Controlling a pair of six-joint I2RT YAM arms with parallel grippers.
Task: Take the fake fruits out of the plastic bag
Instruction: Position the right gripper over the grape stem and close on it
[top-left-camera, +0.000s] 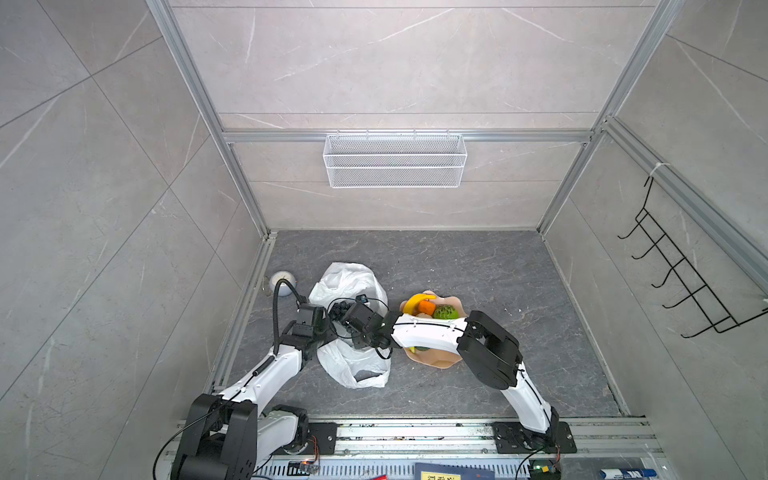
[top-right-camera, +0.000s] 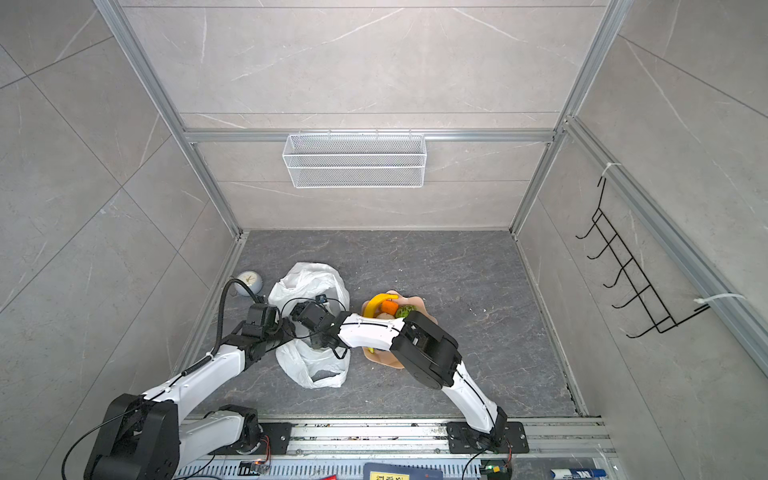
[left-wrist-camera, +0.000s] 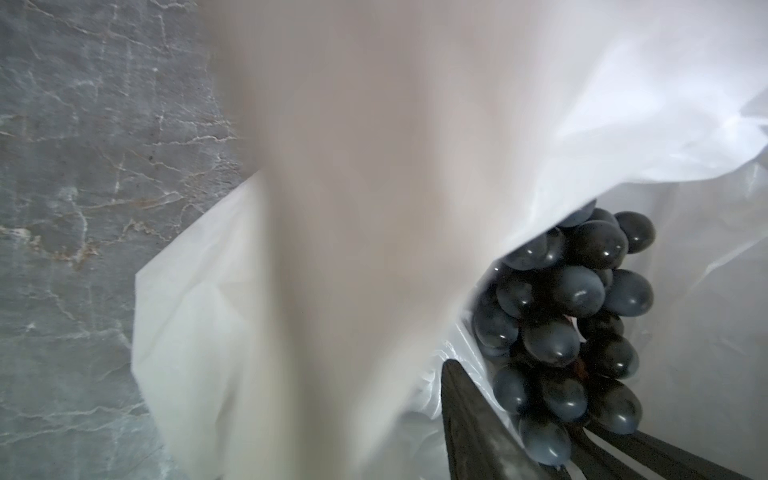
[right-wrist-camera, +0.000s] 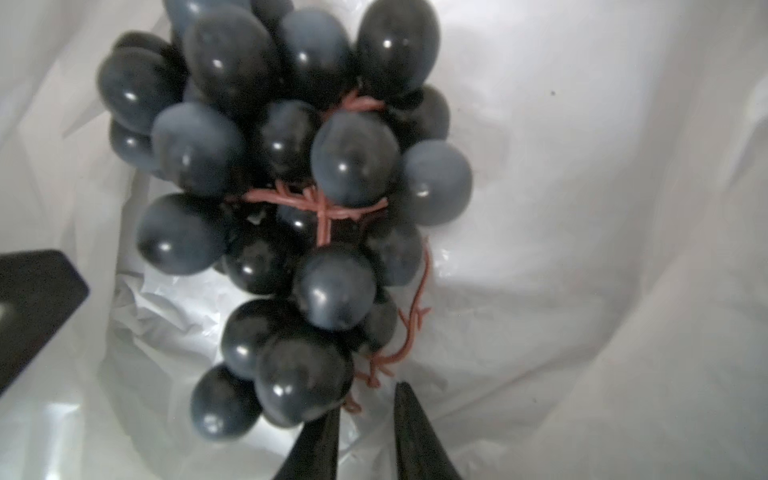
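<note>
Left wrist: blurred bag fold swamps middle, hiding part of grapes. Right wrist: grapes run off edge, right gripper cut off too. Top views: right arm covers middle of plate.

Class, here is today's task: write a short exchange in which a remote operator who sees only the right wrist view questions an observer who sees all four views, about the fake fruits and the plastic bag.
Operator: I see only the grape bunch on white film, just ahead of the right hand. Which fruits are already out?
Observer: In both top views a banana, an orange and a bumpy green piece lie on the pink plate, to the right of the plastic bag.
Operator: Where is the left hand?
Observer: In a top view the left hand is at the bag's left side, close beside the grapes.
</note>
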